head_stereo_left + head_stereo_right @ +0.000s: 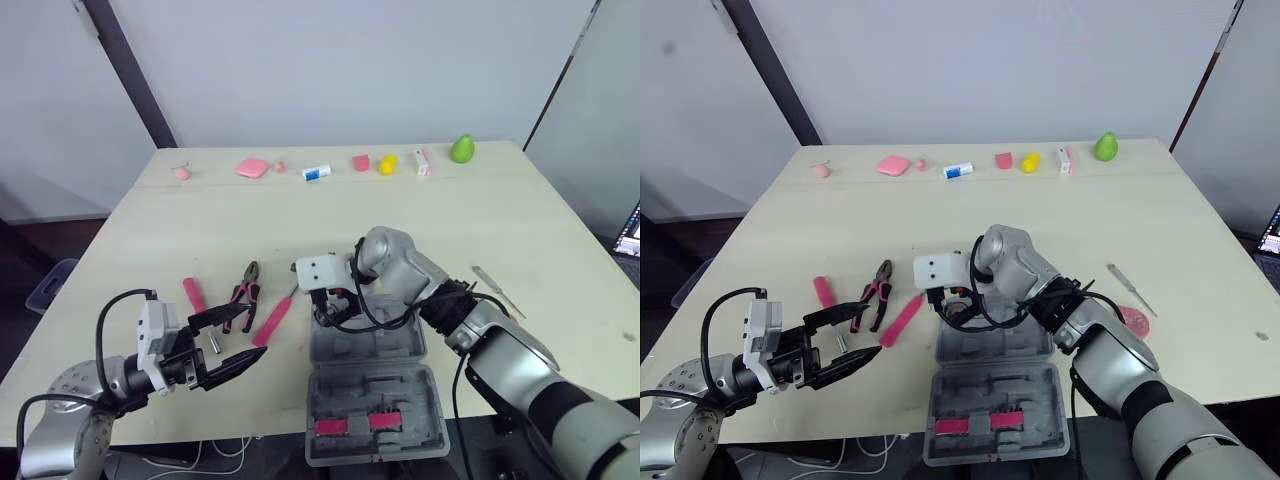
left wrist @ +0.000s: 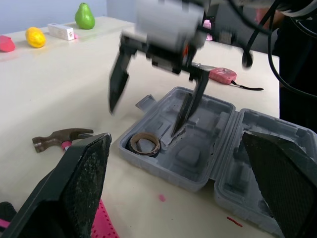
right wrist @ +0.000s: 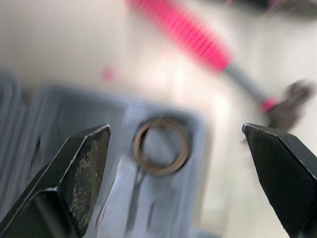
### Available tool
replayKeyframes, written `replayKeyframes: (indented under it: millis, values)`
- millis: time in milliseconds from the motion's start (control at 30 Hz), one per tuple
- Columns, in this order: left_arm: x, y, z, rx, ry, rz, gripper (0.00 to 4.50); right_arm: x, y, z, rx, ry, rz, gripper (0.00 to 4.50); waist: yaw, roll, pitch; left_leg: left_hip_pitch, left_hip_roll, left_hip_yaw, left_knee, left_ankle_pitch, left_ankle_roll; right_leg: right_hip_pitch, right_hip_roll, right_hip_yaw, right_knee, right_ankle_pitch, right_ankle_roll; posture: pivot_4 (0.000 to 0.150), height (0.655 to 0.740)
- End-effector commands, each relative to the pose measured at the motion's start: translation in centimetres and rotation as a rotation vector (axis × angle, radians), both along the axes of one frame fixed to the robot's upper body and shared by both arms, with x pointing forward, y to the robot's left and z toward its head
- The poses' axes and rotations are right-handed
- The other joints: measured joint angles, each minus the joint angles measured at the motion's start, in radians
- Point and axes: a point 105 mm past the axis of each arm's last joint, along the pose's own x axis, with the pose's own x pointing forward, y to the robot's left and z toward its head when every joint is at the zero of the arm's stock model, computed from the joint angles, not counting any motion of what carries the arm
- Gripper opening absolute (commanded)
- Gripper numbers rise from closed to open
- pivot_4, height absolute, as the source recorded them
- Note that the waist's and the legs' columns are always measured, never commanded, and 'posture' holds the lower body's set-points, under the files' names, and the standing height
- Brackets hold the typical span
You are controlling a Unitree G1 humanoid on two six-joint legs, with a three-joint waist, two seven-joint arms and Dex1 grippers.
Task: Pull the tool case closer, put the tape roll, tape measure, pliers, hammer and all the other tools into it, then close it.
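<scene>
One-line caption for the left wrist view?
Right gripper, open, over the open case; tape roll lies in one compartment, hammer on the table beside the case.

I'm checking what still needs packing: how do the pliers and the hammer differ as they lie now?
The pliers have two pink-and-black handles, splayed apart; the hammer has one straight pink handle. The pliers lie farther from the tool case; the hammer lies nearer it. Both lie flat on the table, outside the tool case.
</scene>
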Motion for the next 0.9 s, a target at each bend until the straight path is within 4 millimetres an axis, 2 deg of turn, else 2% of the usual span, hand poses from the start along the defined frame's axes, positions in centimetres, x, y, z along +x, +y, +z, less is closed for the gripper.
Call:
replayKeyframes:
  millis: [33, 100, 200, 500, 900]
  values:
    - [0.0, 0.2, 0.4, 0.012, -0.026, -0.006, 4.50, 0.1, -0.1, 1.1, 0.133, 0.031, -0.055, 3.09, 0.000, 0.000, 0.000, 0.000, 0.000, 0.000, 0.000, 0.000, 0.000, 0.000, 0.000, 0.000, 0.000, 0.000, 0.000, 0.150, 0.7400]
    - [0.0, 0.2, 0.3, 0.013, -0.023, -0.006, 4.50, 0.1, -0.3, 1.0, 0.182, 0.054, -0.085, 2.09, 0.000, 0.000, 0.000, 0.000, 0.000, 0.000, 0.000, 0.000, 0.000, 0.000, -0.001, 0.000, 0.000, 0.000, 0.000, 0.150, 0.7400]
    - [0.1, 0.3, 0.2, 0.017, -0.017, -0.008, 4.50, 0.0, -0.6, 0.5, 0.262, 0.106, -0.128, 2.09, 0.000, 0.000, 0.000, 0.000, 0.000, 0.000, 0.000, 0.000, 0.000, 0.000, -0.001, 0.000, 0.000, 0.000, 0.000, 0.150, 0.7400]
    - [0.4, 0.3, 0.3, 0.025, -0.018, -0.014, 4.50, -0.1, -1.5, -2.4, 0.349, 0.157, -0.205, 2.09, -0.001, 0.000, 0.000, 0.000, 0.000, 0.000, -0.001, 0.000, 0.000, 0.000, 0.000, 0.000, 0.000, 0.000, 0.000, 0.150, 0.7400]
    - [0.4, -0.1, 0.4, 0.037, -0.008, -0.033, 4.50, 0.2, -2.5, -6.9, 0.294, 0.213, -0.274, 2.09, -0.002, 0.000, 0.000, 0.001, 0.000, 0.000, -0.001, 0.000, 0.000, 0.000, 0.000, 0.000, 0.000, 0.000, 0.000, 0.150, 0.7400]
